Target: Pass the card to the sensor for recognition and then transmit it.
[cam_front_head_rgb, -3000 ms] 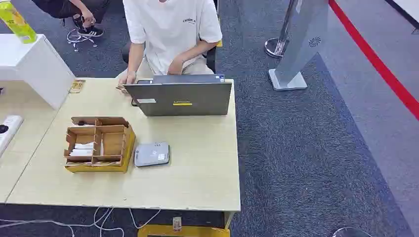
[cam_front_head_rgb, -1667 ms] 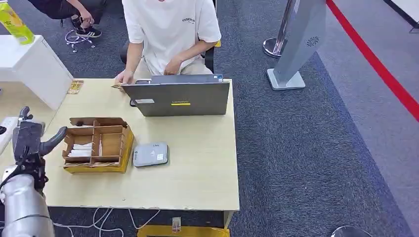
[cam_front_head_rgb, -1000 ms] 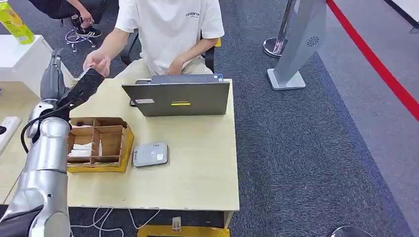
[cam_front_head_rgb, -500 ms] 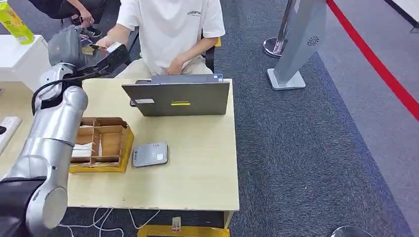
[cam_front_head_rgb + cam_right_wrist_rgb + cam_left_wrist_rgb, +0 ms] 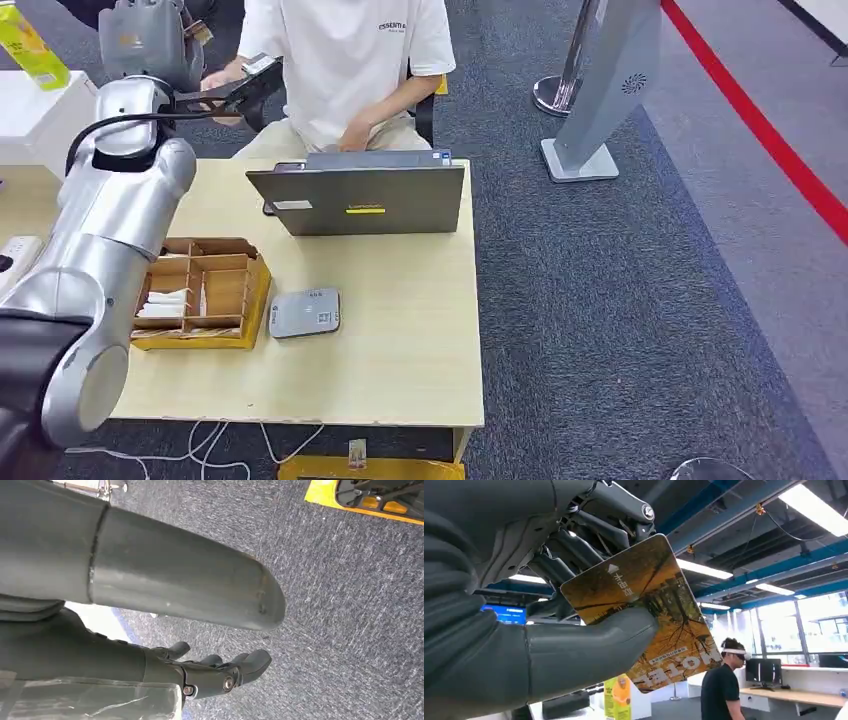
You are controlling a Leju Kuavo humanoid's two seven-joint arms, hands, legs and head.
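My left hand is raised high beyond the table's far left corner, close to the seated person's outstretched hand. In the left wrist view an orange card printed with "HOTEL" is pinched between that hand's thumb and its dark fingers. The grey card sensor lies flat on the table, to the right of a cardboard organiser, far below the hand. My right hand hangs over the carpet with its fingers loosely apart and nothing in them.
A cardboard organiser with white cards sits at the table's left. An open laptop stands at the far edge before the person in a white shirt. A white cabinet is at the left, a grey kiosk at the right.
My left arm came up from beside the table and reached toward the person, who held out the card. The hand now holds the card and has risen higher.
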